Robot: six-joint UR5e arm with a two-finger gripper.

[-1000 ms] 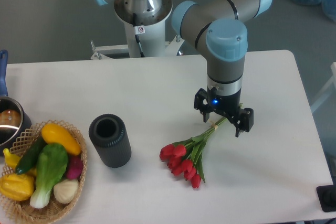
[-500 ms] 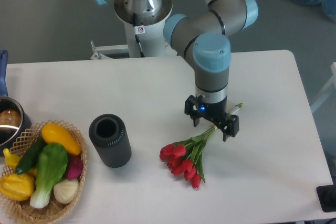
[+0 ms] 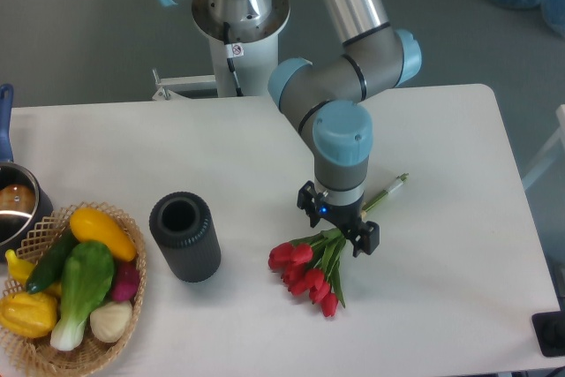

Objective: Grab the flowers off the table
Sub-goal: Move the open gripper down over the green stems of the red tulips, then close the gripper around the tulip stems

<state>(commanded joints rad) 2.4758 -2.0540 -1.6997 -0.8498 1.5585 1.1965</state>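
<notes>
The flowers (image 3: 306, 273), a small bunch of red tulips with green leaves, lie on the white table (image 3: 459, 245) right of centre. Their thin stems run up to the right, ending near the far tip (image 3: 399, 182). My gripper (image 3: 337, 222) hangs straight down over the stems just above the leaves, fingers (image 3: 365, 240) spread to either side of the bunch. It is open and holds nothing. The middle of the stems is hidden under the gripper.
A dark grey cylinder vase (image 3: 184, 236) stands left of the flowers. A wicker basket (image 3: 53, 306) with yellow, green and red-purple vegetables sits at the front left. A metal pot (image 3: 16, 205) is at the left edge. The robot base (image 3: 240, 19) stands behind the table.
The gripper has moved left and toward the front along the stems, from near their tied end to just above the leaves. The flowers have not moved.
</notes>
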